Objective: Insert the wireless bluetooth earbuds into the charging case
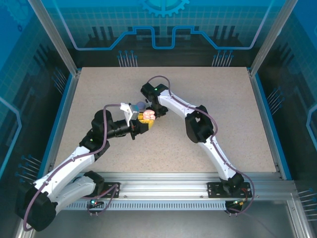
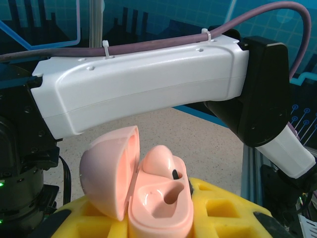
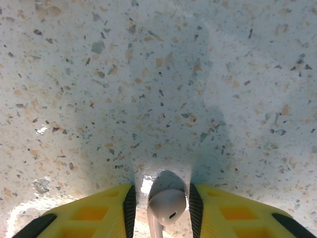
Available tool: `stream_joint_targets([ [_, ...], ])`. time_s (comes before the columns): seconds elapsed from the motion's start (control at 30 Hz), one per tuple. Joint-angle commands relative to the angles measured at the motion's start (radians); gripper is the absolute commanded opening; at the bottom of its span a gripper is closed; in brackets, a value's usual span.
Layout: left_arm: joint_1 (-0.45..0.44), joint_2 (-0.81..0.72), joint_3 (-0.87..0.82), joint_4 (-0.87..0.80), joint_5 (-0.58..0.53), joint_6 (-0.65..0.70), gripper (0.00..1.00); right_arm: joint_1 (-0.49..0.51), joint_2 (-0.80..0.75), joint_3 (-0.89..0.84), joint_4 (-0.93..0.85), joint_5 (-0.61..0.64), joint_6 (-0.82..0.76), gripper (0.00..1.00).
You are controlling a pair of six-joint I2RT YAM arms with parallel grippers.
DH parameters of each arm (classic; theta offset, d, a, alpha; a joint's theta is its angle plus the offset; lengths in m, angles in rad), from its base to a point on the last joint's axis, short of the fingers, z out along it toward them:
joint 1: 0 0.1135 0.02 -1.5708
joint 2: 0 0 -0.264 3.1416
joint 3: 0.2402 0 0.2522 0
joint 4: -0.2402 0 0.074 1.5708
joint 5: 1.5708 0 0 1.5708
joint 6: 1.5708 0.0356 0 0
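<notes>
Jaws of the left gripper (image 2: 158,220) are clamped on the pink charging case (image 2: 159,196), whose lid (image 2: 111,168) stands open. The right gripper (image 3: 162,214) has its jaws closing around a pale pink earbud (image 3: 167,204) on the speckled table (image 3: 148,74), close by the case.

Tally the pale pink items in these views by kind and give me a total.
Pale pink round plastic charging case, lid open: 1
Pale pink stemmed plastic earbuds: 2 (this one between the right tool's jaws, another apparently seated in the case)
Total: 3
</notes>
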Motion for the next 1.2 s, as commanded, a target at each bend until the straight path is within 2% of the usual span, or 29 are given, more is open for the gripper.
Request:
stream_joint_targets([
  [0.0, 0.008, -0.020, -0.011, 0.016, -0.015, -0.019, 0.17, 0.017, 0.050, 0.024, -0.061, 0.033, 0.011, 0.36],
  [0.1, 0.009, -0.020, -0.013, 0.018, -0.014, -0.020, 0.17, 0.017, 0.057, 0.023, -0.065, 0.036, 0.008, 0.34],
  [0.3, 0.009, -0.023, -0.015, 0.018, -0.015, -0.021, 0.17, 0.013, 0.048, 0.004, -0.059, 0.038, 0.021, 0.24],
  [0.5, 0.009, -0.021, -0.016, 0.016, -0.016, -0.017, 0.18, -0.012, -0.051, -0.123, 0.025, 0.025, 0.045, 0.23],
  [0.9, 0.007, -0.003, -0.018, 0.027, -0.014, -0.020, 0.17, -0.142, -0.394, -0.580, 0.313, -0.022, 0.120, 0.23],
  [1.17, 0.004, 0.040, -0.018, 0.072, -0.007, -0.040, 0.17, -0.197, -0.573, -0.874, 0.439, 0.015, 0.183, 0.23],
])
